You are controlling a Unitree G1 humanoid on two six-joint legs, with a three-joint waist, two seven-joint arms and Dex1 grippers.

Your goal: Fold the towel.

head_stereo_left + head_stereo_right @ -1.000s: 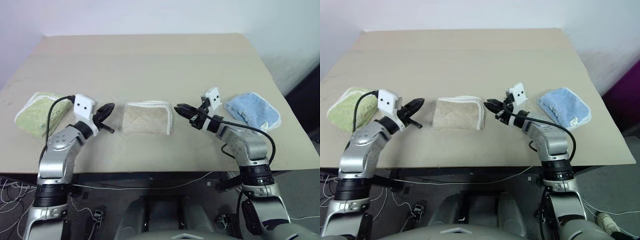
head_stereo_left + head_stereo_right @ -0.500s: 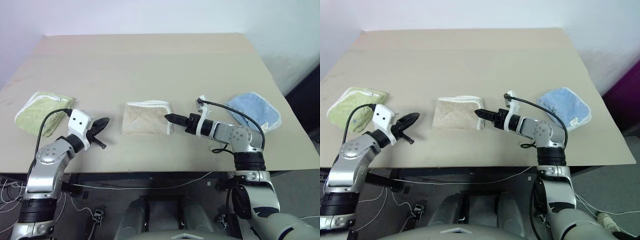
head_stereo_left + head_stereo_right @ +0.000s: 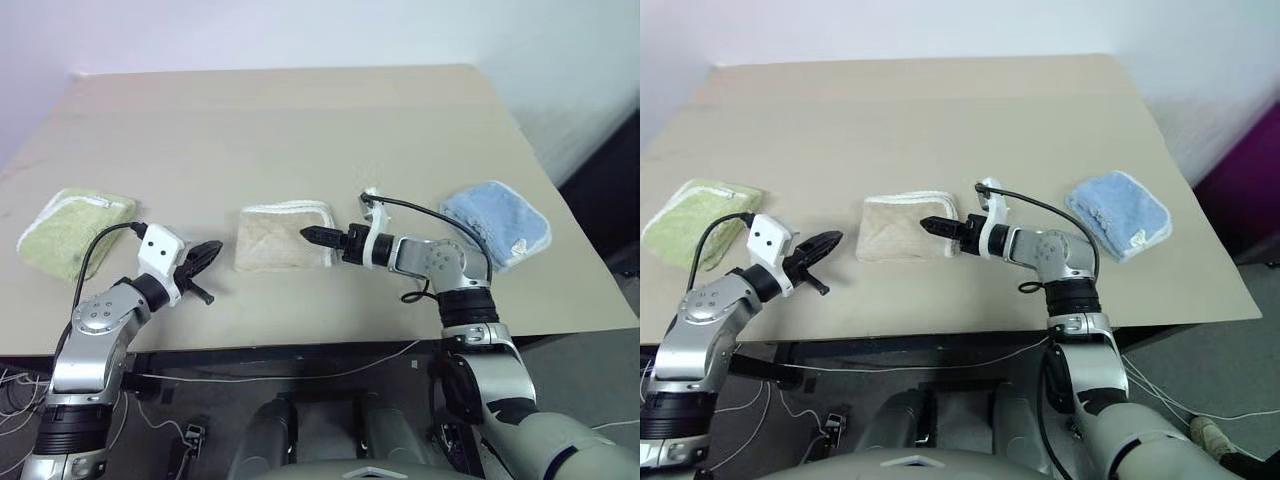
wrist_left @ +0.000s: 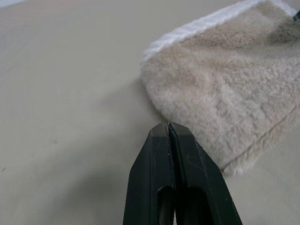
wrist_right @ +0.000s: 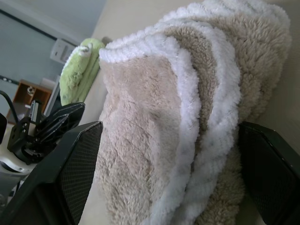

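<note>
Spanning most of both head views: a beige table (image 3: 300, 120), its near edge running below both arms. Lying folded near the middle of it, closer to that near edge: the beige towel (image 3: 283, 238), a rough rectangle with its long axis running left to right, white corded hem along the far edge and wrapping down the right end, the plain folded end facing left. Stacked in several layers at the hemmed end, as seen from the right wrist.

Reaching in from the right with the forearm nearly level and bent across toward the left: the right gripper (image 3: 318, 237), pointing left at the towel's hemmed end. Jaws spread wide, one finger on each side of that end in the right wrist view, the stacked hems sitting between them; contact with the cloth hard to tell.

Held low over the table left of the towel, elbow tucked back toward the table edge: the left gripper (image 3: 205, 253), pointing right toward the towel's plain end. Jaws clenched tight together with nothing between them, tips just short of the towel's nearest corner and apart from it.

Resting well behind the left jaws, at the table's left side: a light-green towel (image 3: 70, 228). Resting beyond the right forearm, at the table's right side: a light-blue towel (image 3: 497, 222).
</note>
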